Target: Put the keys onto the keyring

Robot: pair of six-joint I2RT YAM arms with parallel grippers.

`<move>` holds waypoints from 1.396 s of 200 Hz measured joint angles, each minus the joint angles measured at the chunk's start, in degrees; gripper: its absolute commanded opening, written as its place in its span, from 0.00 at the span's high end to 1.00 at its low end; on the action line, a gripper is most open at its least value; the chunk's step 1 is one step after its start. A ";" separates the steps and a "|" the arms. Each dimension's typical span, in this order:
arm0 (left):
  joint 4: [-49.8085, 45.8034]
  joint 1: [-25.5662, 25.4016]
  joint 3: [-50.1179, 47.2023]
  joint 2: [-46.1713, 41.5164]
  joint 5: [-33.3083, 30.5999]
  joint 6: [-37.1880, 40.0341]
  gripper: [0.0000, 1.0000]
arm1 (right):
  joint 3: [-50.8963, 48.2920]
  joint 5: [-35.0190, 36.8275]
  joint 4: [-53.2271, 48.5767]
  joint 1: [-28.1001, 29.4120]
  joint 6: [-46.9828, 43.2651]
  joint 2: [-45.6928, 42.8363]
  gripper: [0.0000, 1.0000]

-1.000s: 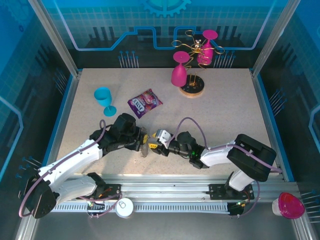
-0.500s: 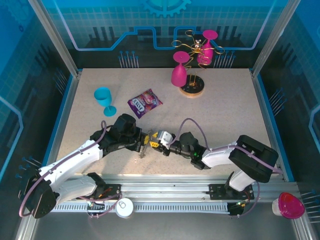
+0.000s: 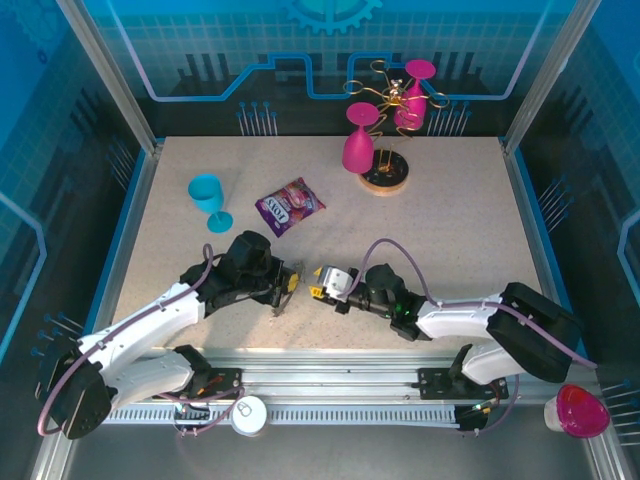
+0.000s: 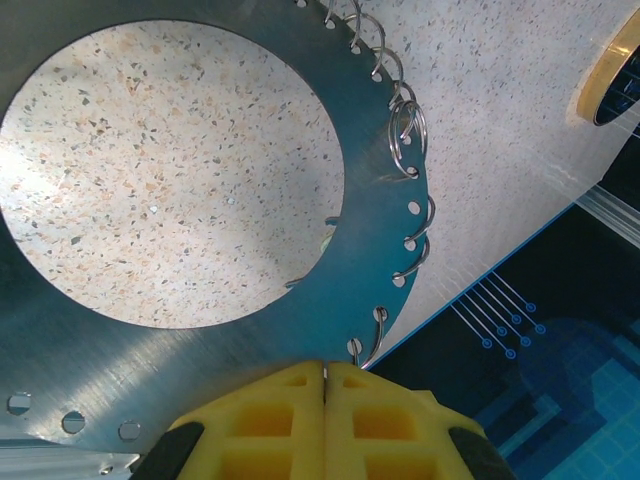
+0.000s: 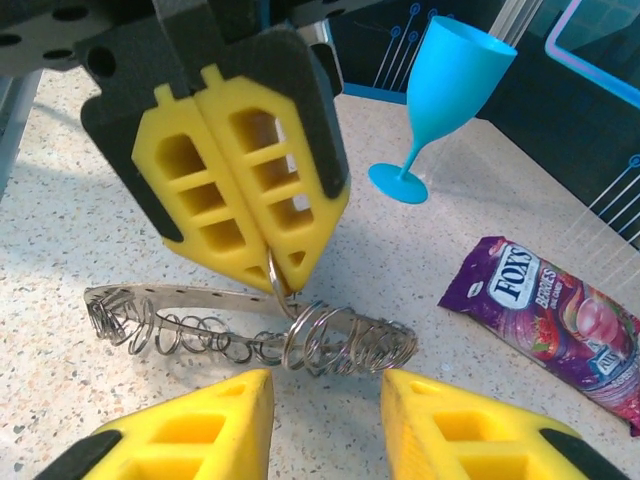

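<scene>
the keyring point(image 5: 185, 298) is being pinched at its rim by the left gripper point(image 5: 275, 275); the right gripper point(image 5: 327, 415) is hovering beside its wire loops, jaws spread, holding nothing.

Left hand point(image 3: 284, 284), right hand point(image 3: 319, 283) facing, close together; snack packet point(image 3: 290, 206) beyond them.

Keyring point(image 5: 180, 298) lies between left gripper point(image 5: 280, 270) and right gripper point(image 5: 325, 395), held above the table point(image 5: 60, 250), packet point(image 5: 545, 320) behind.

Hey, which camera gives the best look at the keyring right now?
Left wrist: the keyring faces it flat, with band, hole and wire loops clear. Right wrist shows it edge-on, pinched by the left tool. Top external shows a small sliver.
</scene>
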 measured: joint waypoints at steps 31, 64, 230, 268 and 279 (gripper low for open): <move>0.24 0.00 0.00 -0.07 0.20 0.13 1.00 | 0.28 0.04 0.81 0.76 0.00 3.15 0.66; 0.28 0.00 0.00 -0.09 0.37 0.13 1.00 | 1.42 0.83 2.19 0.98 0.11 6.29 0.69; 0.52 0.04 -3.69 -4.50 -1.51 1.62 0.58 | 3.30 1.25 5.51 0.76 1.84 7.65 1.00; 0.72 1.09 -7.08 -12.04 -8.02 8.96 0.38 | 3.96 -2.45 -2.80 -1.92 3.41 2.29 1.00; -0.04 1.62 -7.41 -14.91 -10.97 14.14 0.34 | 5.09 -3.89 -6.56 -2.97 3.80 0.57 1.00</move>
